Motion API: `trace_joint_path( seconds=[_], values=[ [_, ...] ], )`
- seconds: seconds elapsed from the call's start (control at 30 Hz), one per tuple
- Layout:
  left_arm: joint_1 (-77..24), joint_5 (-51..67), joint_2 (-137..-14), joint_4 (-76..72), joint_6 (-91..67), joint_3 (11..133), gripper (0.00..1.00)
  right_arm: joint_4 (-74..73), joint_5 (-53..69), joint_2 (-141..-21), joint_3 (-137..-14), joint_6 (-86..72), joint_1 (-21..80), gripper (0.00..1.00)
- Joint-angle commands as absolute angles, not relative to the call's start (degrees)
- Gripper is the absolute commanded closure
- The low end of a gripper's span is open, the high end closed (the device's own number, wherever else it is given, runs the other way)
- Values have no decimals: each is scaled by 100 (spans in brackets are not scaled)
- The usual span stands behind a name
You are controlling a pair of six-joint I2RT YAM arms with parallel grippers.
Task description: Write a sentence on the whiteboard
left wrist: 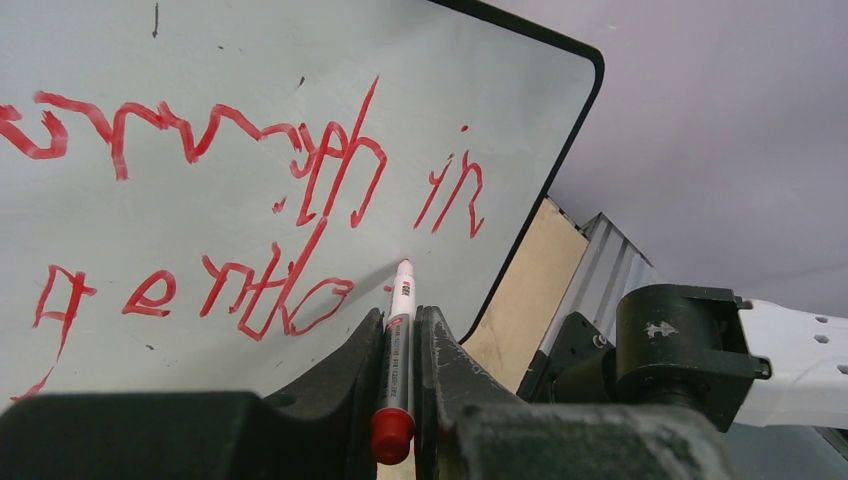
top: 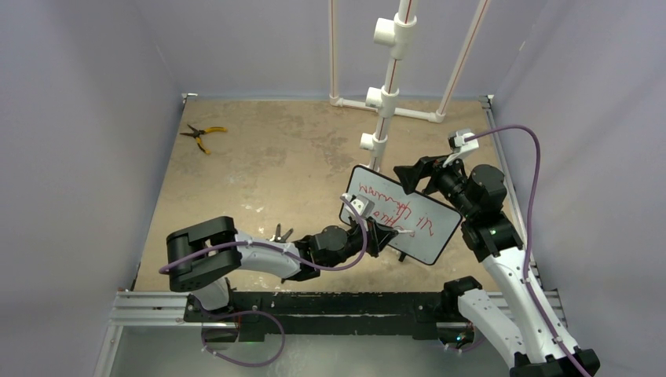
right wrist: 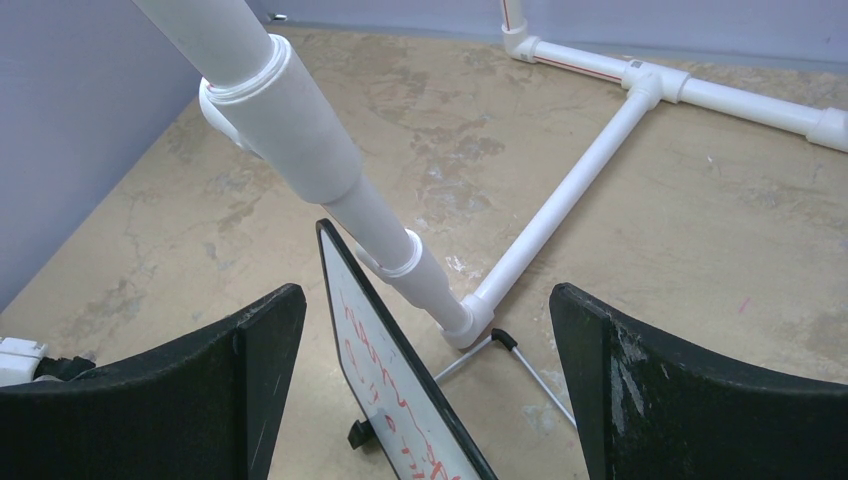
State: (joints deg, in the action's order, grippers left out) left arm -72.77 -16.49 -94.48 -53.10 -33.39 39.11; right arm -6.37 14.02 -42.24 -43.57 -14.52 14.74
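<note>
The whiteboard (top: 430, 236) stands tilted on its wire stand at centre right, and its face fills the left wrist view (left wrist: 200, 60). The sentence (left wrist: 210, 135) runs in two red lines across the board, also seen from above (top: 389, 206). My left gripper (left wrist: 400, 315) is shut on a red-capped marker (left wrist: 398, 350), whose tip is at or just off the board face beside a small red dot, just past the second line's end. My right gripper (right wrist: 422, 290) is open and empty above the board's top edge (right wrist: 400, 400), with one finger on each side and neither touching.
A white PVC pipe frame (top: 386, 94) stands right behind the board, and one pipe (right wrist: 300, 130) is close to my right fingers. Yellow-handled pliers (top: 203, 135) lie at far left. A small dark tool (top: 280, 232) lies by my left arm. Walls enclose the table.
</note>
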Motion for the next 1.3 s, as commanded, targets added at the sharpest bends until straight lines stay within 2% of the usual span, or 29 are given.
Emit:
trace_joint_path(
  seconds=[0.0, 1.27],
  values=[
    [-7277, -1722, -9373, -5557, -3267, 4017, 100, -490, 1327, -4178, -4333, -1406, 1503, 5],
    [-7330, -1736, -9605, -5558, -3475, 3605, 100, -501, 1301, -4178, -4333, -1415, 1501, 5]
  ],
)
